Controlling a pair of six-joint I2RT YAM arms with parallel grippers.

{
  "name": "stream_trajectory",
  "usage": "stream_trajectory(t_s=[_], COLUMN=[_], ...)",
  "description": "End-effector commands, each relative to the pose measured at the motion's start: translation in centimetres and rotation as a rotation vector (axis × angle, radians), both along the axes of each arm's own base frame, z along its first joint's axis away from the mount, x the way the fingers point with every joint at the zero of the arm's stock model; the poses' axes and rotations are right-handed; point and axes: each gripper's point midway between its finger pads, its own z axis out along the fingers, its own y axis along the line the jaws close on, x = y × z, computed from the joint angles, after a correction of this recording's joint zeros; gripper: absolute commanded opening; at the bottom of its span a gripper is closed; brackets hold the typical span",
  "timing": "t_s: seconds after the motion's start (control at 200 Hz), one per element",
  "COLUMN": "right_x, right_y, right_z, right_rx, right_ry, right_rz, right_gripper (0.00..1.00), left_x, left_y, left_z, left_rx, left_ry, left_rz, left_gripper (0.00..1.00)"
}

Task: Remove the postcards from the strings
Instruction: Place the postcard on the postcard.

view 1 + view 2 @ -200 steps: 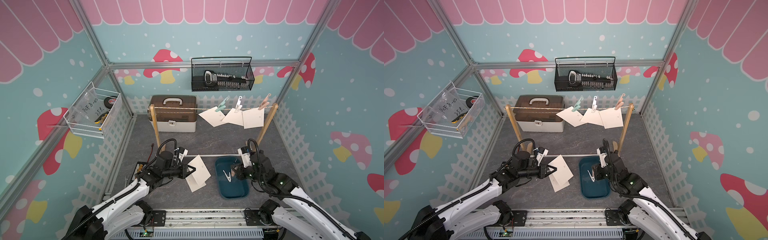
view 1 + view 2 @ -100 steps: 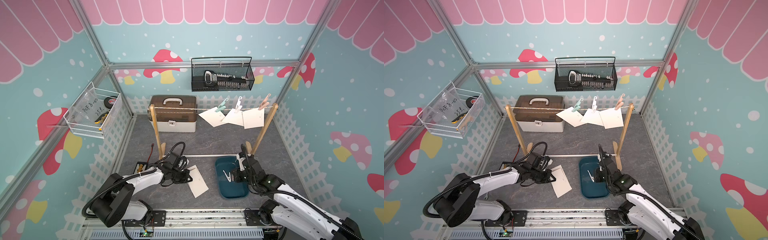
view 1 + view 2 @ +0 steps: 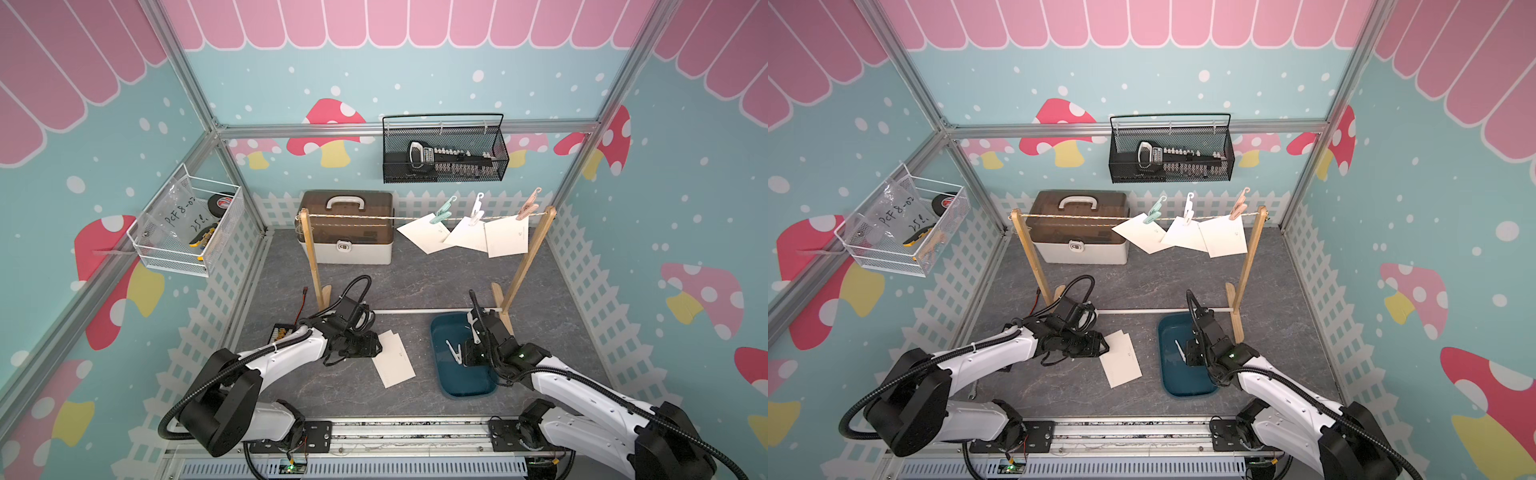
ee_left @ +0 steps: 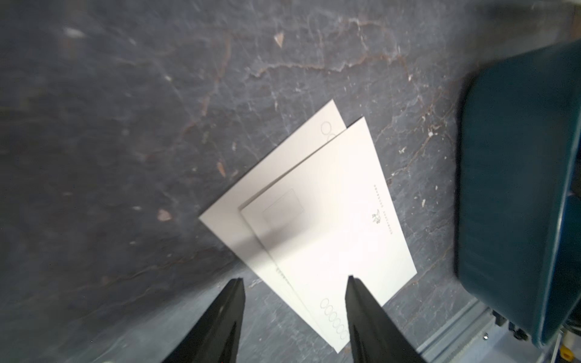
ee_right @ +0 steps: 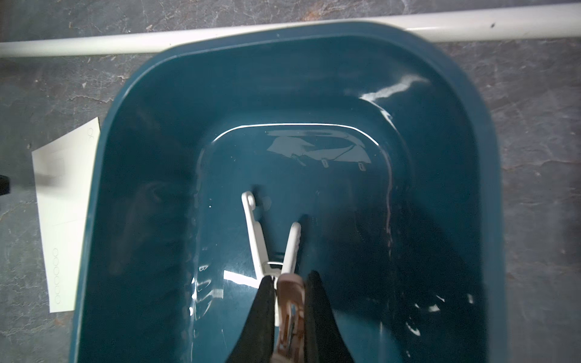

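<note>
Three postcards (image 3: 506, 236) hang by pastel clothespins from the strings (image 3: 353, 216), a twine between two wooden uprights, seen in both top views. Two more postcards (image 4: 330, 220) lie overlapped on the grey floor (image 3: 395, 359). My left gripper (image 4: 293, 279) stands open low over their near edge, with nothing between its fingers. My right gripper (image 5: 290, 276) is shut on a pink clothespin (image 5: 290, 298) inside the blue tray (image 5: 141, 125). A white clothespin (image 5: 254, 232) lies on the tray's bottom just ahead of it.
The stand's white rod (image 5: 94, 44) runs along the floor just behind the tray (image 3: 461, 386). A brown and white toolbox (image 3: 347, 228) sits at the back behind the strings. A black wire basket (image 3: 444, 153) and a white wire basket (image 3: 187, 228) hang on the walls.
My left gripper came down to the floor with a postcard and opened, leaving it on top of the other card. The right gripper sank into the tray with the pink clothespin.
</note>
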Motion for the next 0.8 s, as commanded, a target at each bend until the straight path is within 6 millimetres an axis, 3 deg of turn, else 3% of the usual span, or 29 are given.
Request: stream_trajectory(t_s=[0.0,0.15,0.275,0.38,0.505,0.685,0.796], right_x=[0.5,0.7,0.9,1.1,1.2,0.3,-0.4], right_y=[0.1,0.3,0.5,0.9,2.3,4.2,5.1], right_z=[0.2,0.9,2.1,4.6,10.8,22.7,28.9], right_rx=[0.003,0.003,0.003,0.011,0.075,0.181,0.191], right_ry=[-0.013,-0.026,-0.041,-0.073,-0.192,-0.449,-0.572], right_rz=[-0.019,-0.004,0.016,0.054,0.157,0.351,0.467], right_gripper=[0.21,0.38,0.4,0.42,0.44,0.45,0.46], left_x=[1.4,2.4,3.1,3.7,4.0,3.9,4.3], left_y=[1.7,0.3,-1.0,-1.8,-3.2,-5.1,-6.1], left_z=[2.7,8.0,13.1,16.9,21.2,27.1,29.8], left_rx=[0.082,-0.026,-0.126,-0.203,-0.343,-0.536,-0.617], left_ry=[-0.118,-0.303,-0.467,-0.596,-0.755,-1.0,-1.14], left_rz=[0.034,0.013,-0.013,-0.029,-0.064,-0.12,-0.151], left_gripper=[0.61,0.6,0.58,0.57,0.56,0.6,0.63])
